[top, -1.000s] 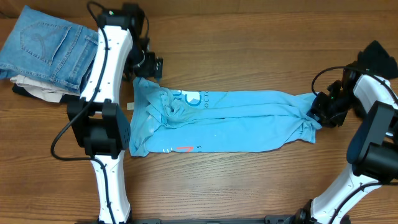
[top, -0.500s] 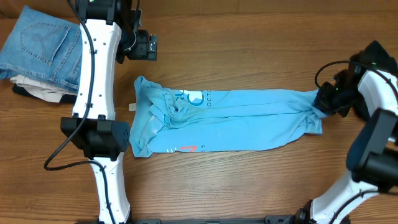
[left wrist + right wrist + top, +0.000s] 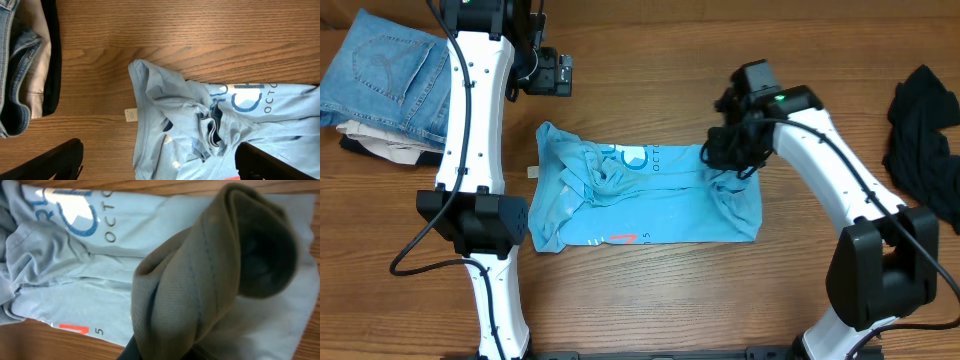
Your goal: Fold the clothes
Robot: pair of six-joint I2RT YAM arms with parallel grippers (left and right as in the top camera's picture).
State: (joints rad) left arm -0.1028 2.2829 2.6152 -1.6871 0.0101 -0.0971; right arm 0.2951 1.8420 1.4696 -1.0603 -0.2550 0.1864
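T-shirt (image 3: pixel 640 200) lies crumpled; right gripper (image 3: pixel 728 155) pinches its bunched hem end; left gripper (image 3: pixel 550 75), spread wide, hovers beyond its collar end.

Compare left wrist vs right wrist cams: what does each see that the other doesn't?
Left wrist only: the jeans stacked on other garments at the left, a small white tag beside the T-shirt, and the open left gripper. Right wrist only: the T-shirt's other end bunched up close to the lens, pinched by the shut right gripper. Both: the blue lettering on the shirt and the wooden table.
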